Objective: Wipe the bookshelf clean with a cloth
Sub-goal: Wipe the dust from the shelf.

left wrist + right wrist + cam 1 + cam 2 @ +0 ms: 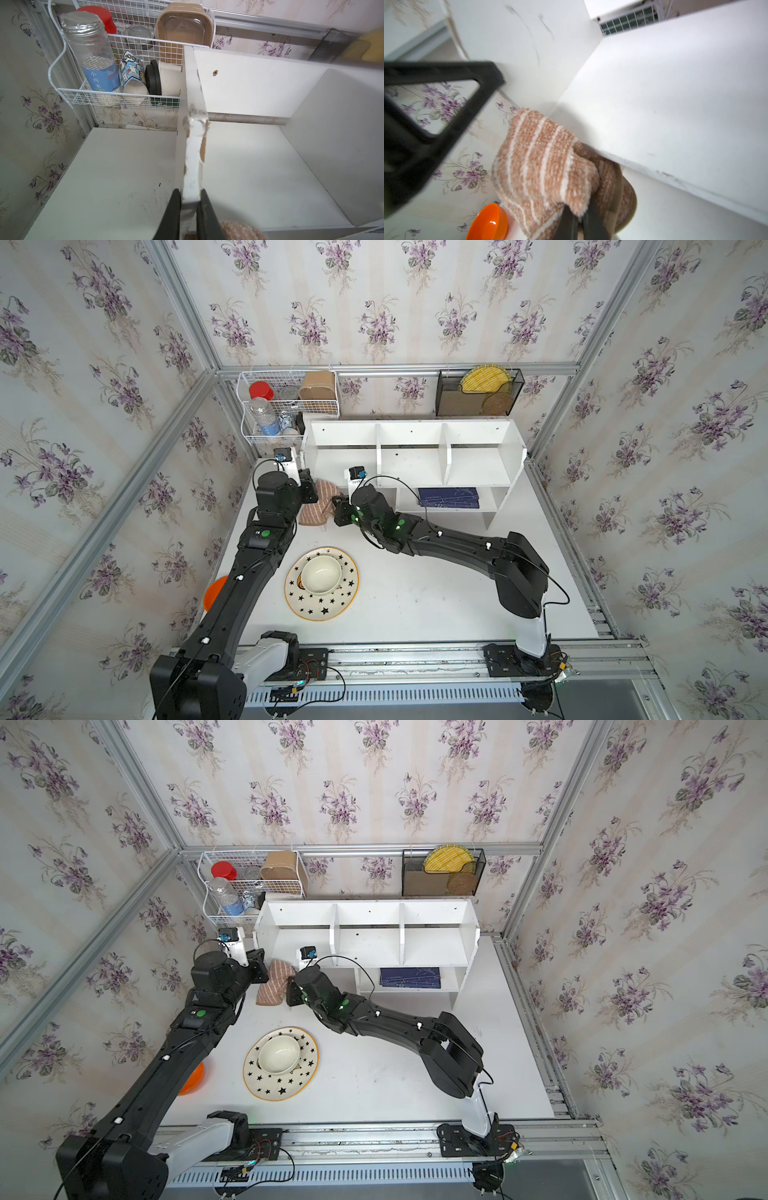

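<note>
Bright, even, diffuse light. A soft shadow falls on the shelf (654, 93) by the cloth (542, 162). Both top views bow at the edges. Wrist views blur the near black frame (409, 158) and far rack (332, 43).

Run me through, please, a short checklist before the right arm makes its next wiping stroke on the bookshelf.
1. Right pincer shut on the cloth: ok.
2. Left pincer clamped on the front edge of the left side panel of the bookshelf, steadying it: ok.
3. Cloth touching the bookshelf at its left front corner: ok.
4. Three upper compartments hold nothing to bump: ok.
5. Lower shelf free for wiping: not ok, a blue book lies on it.
6. Plate with its bowl lies well short of the bookshelf: ok.
</note>
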Controlling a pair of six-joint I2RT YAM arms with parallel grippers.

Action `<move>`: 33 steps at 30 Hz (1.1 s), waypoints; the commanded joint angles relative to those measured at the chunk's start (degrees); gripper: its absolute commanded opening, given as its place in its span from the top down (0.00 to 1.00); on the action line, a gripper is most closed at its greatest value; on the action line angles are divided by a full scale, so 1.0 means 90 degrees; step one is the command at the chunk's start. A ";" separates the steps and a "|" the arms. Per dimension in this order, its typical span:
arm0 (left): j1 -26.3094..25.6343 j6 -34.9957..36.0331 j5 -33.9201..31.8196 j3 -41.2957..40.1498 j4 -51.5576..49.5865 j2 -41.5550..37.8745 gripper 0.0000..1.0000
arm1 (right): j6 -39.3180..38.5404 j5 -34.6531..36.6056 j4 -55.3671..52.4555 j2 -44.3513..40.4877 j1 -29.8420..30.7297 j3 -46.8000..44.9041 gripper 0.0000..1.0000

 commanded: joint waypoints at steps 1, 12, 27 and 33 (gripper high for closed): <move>-0.0006 -0.0285 0.0371 0.0015 0.0000 -0.0035 1.00 | -0.0252 0.0274 0.0203 -0.0010 0.0215 -0.0107 1.00; -0.0006 -0.0252 0.0328 -0.0005 -0.0009 -0.0047 1.00 | 0.0727 -0.0093 0.0039 0.1187 0.0243 -0.0105 1.00; -0.0001 -0.0237 0.0296 -0.0022 0.0001 -0.0079 1.00 | 0.0455 0.1737 -0.0558 -0.2013 -0.0453 -0.2341 1.00; -0.0007 -0.0245 0.0327 -0.0020 0.0001 -0.0069 1.00 | 0.0467 0.2173 -0.0460 -0.2794 -0.0667 -0.3208 1.00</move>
